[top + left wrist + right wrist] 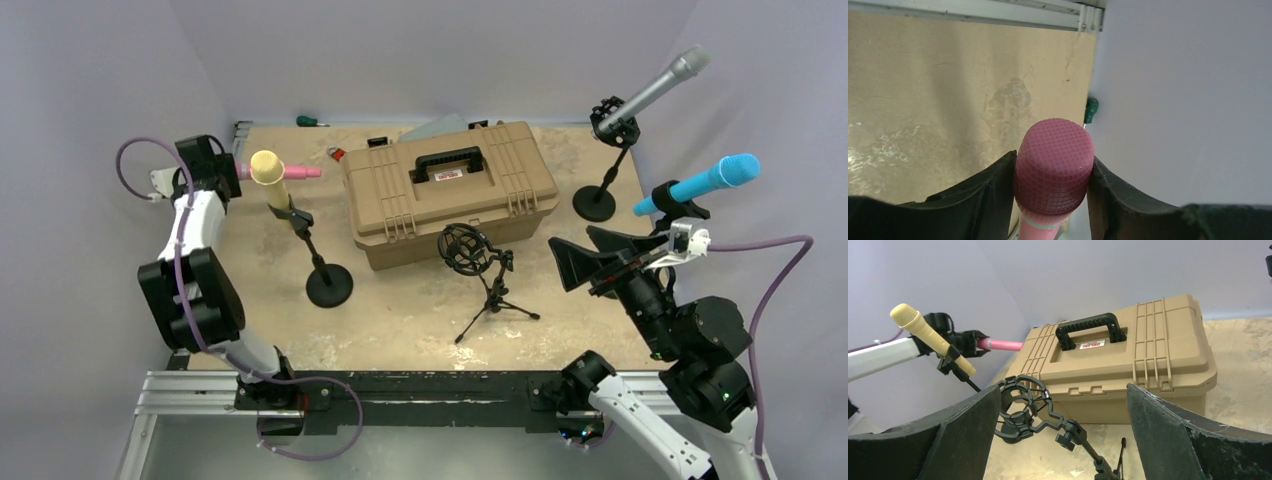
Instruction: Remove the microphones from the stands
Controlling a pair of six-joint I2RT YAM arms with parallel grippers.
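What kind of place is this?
Probably a robot test booth: plain grey walls box in the table, the left arm and right arm bolt to a metal rail, and a tan tool case sits mid-table.

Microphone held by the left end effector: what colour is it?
Pink microphone, with a grid-textured head; shows best in the left wrist view.

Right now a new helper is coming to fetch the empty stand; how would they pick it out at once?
Find the big tan toolbox in the middle. Just in front of it, on the arms' side, stands a small black tripod stand. Unlike its neighbours, which hold the yellow microphone, grey microphone and blue microphone, its ring-shaped cradle is empty.
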